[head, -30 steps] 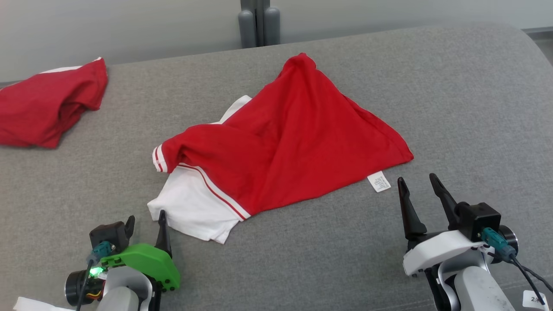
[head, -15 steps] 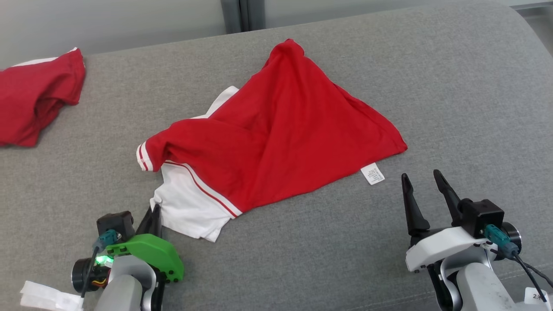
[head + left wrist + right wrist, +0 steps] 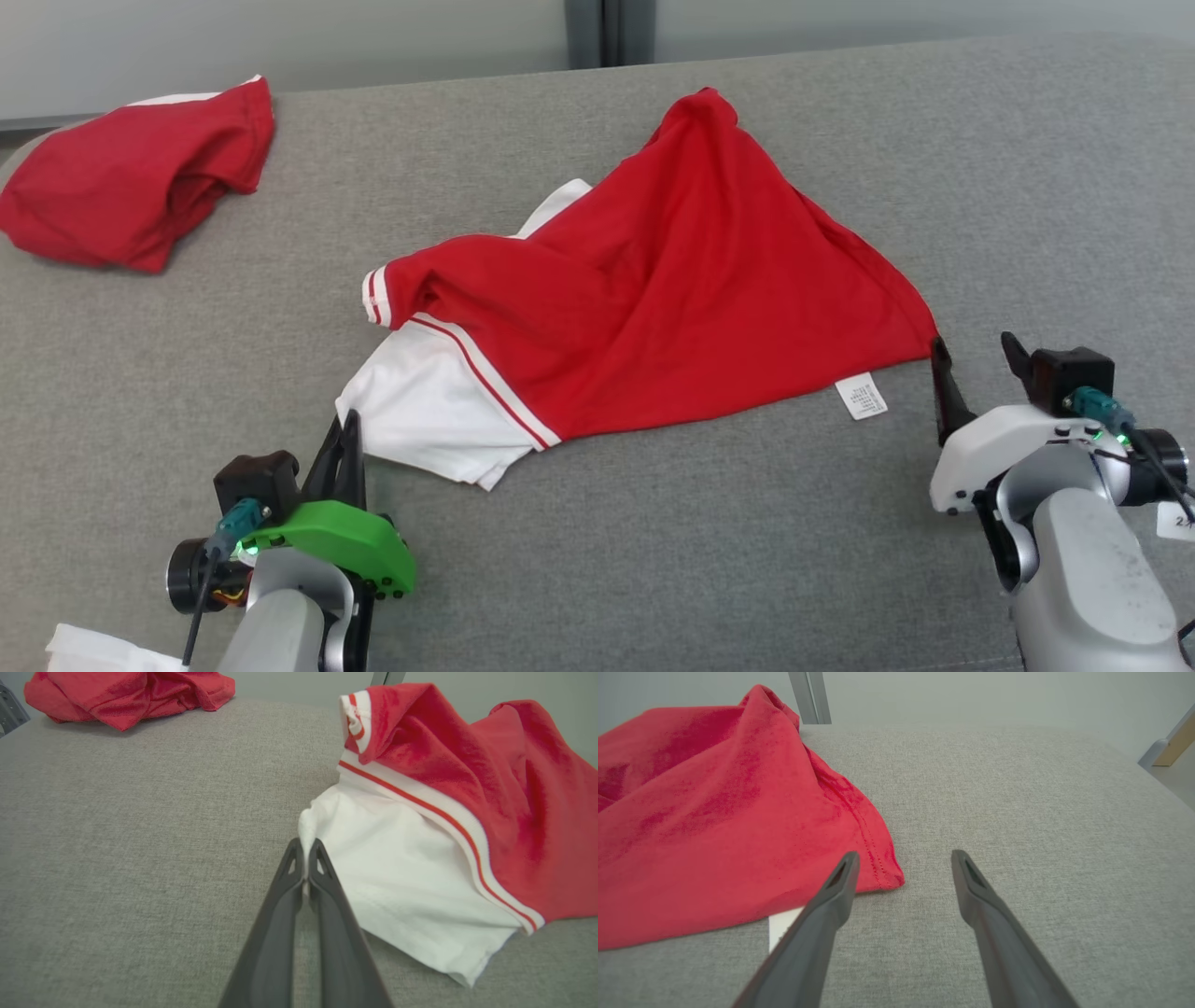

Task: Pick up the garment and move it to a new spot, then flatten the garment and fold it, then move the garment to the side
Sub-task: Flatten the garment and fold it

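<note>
A red garment [image 3: 672, 289] with a white striped part [image 3: 420, 415] lies crumpled in the middle of the grey cushion [image 3: 747, 560]. My left gripper [image 3: 347, 427] is at its near left corner, shut on the white fabric. The left wrist view shows the white corner [image 3: 308, 830] pinched between the closed tips of that gripper [image 3: 306, 843]. My right gripper [image 3: 974, 347] stands open at the garment's near right red corner. In the right wrist view that red corner [image 3: 887, 877] lies on the cushion between the spread fingers of the right gripper [image 3: 904, 856], close to the left finger.
A second red garment [image 3: 140, 187] lies bunched at the far left of the cushion. A white care label [image 3: 861, 395] sticks out from the near hem. A grey post [image 3: 607, 28] stands behind the cushion's far edge.
My left gripper has shut on the white corner. My right gripper has moved forward to the red corner and stays open. The camera has shifted too.
</note>
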You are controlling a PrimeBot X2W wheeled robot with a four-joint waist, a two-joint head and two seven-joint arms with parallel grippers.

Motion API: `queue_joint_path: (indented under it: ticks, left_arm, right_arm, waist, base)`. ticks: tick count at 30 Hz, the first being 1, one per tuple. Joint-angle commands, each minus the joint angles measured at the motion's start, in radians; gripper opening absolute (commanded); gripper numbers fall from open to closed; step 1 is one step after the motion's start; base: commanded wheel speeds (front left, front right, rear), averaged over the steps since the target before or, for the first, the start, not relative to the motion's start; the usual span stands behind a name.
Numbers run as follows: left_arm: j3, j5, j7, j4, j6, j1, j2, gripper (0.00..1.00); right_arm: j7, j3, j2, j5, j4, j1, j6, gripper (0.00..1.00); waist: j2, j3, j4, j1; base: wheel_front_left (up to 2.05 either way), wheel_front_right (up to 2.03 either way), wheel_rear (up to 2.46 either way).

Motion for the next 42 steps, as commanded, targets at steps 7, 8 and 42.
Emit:
queue_joint_path:
  ticks: [7,8,42]
  left_arm:
    - [-0.014,-0.007,0.001,-0.109,0.021,0.057,-0.005,0.00]
    - [-0.015,-0.008,0.004,-0.121,0.024,0.062,-0.006,0.00]
    - [0.066,-0.117,0.020,-0.763,0.015,0.108,0.055,0.00]
  right_arm:
    - [0.076,-0.056,-0.039,-0.050,0.161,-0.096,-0.001,1.00]
    - [0.081,-0.049,-0.039,-0.046,0.183,-0.106,-0.001,1.00]
    - [-0.109,0.191,-0.090,0.322,-0.306,0.002,-0.001,0.00]
  waist:
    - [0.0000,0.019,0.080,0.0000]
    - [0.0000,0.020,0.085,0.0000]
    - [0.0000,-0.189,-0.030,0.0000]
  base:
    - [0.00,0.00,0.00]
    - [0.00,0.00,0.00]
    - [0.00,0.00,0.00]
